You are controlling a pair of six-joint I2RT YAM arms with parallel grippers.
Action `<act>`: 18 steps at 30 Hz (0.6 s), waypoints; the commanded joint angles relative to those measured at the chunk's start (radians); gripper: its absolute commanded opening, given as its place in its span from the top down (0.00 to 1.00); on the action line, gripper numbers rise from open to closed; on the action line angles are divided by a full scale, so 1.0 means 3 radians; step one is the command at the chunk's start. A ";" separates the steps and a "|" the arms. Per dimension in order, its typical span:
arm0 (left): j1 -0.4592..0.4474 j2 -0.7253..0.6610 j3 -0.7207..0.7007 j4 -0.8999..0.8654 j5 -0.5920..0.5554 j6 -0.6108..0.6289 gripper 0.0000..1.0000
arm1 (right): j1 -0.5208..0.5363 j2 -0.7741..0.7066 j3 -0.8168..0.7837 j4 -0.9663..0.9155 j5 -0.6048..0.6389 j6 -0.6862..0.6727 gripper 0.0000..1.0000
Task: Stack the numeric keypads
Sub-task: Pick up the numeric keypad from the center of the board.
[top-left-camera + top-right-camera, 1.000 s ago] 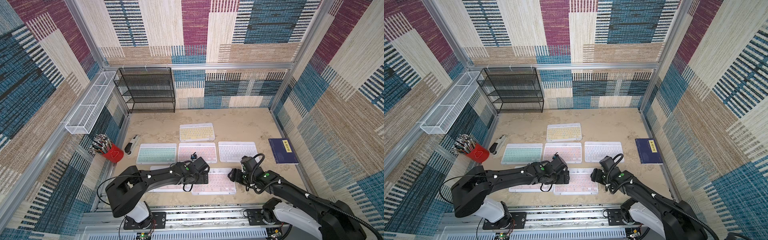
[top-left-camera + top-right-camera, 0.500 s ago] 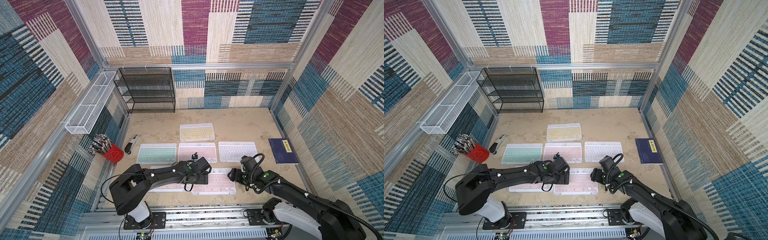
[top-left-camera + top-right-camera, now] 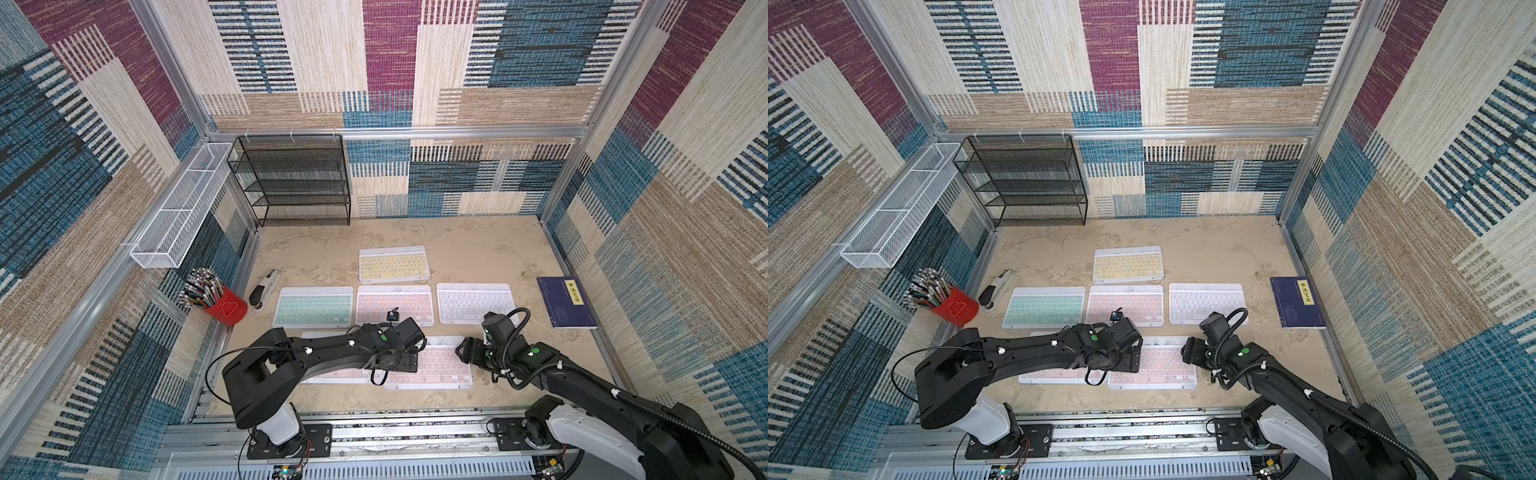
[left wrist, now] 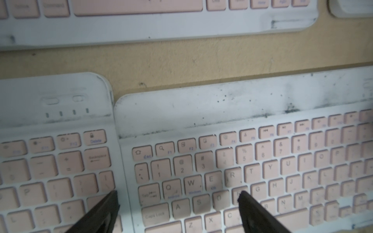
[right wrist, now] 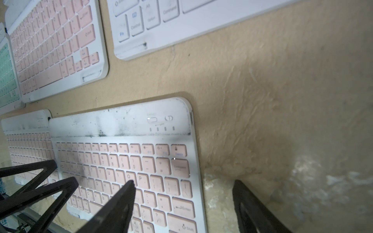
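Top views: L arm covers most of front-L pink pad; only its near strip shows. Both grippers' fingertips are hidden under the wrists there; only wrist cams show them. Can't tell if any fingertip touches keys or table. Front-L pad sits just beside front-R pink pad w/ a thin seam; touching or not, can't tell. Dark smudges on front-R pad's top bar, some key legends blurred.

L gripper: jaws wide apart, nothing held. It straddles front-R pad's left edge, one finger at the seam, the other over the F/G keys.
R gripper: jaws well apart, nothing held. It straddles the same pad's right edge, one finger over the O/P keys, the other over bare table.

Row behind, all flat w/ small gaps: mint pad, mid pink pad, white pad. Yellow pad lies behind mid pink.

Red cup by left wall holds pens. Stapler lies between cup and mint pad. Book is right of white pad, apart. Mesh basket hangs on left wall; black rack stands in back-left corner.
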 commanded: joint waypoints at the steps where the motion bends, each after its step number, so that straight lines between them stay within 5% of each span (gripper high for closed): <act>1: 0.0023 0.0073 -0.0103 -0.0204 0.0089 -0.0150 0.04 | 0.0001 -0.0017 -0.0018 -0.0112 0.0095 0.0016 0.22; 18: 0.0257 -0.0240 -0.0576 -0.0401 -0.0075 -0.0216 0.04 | 0.0001 0.0072 -0.0009 -0.0057 0.0108 0.0017 0.22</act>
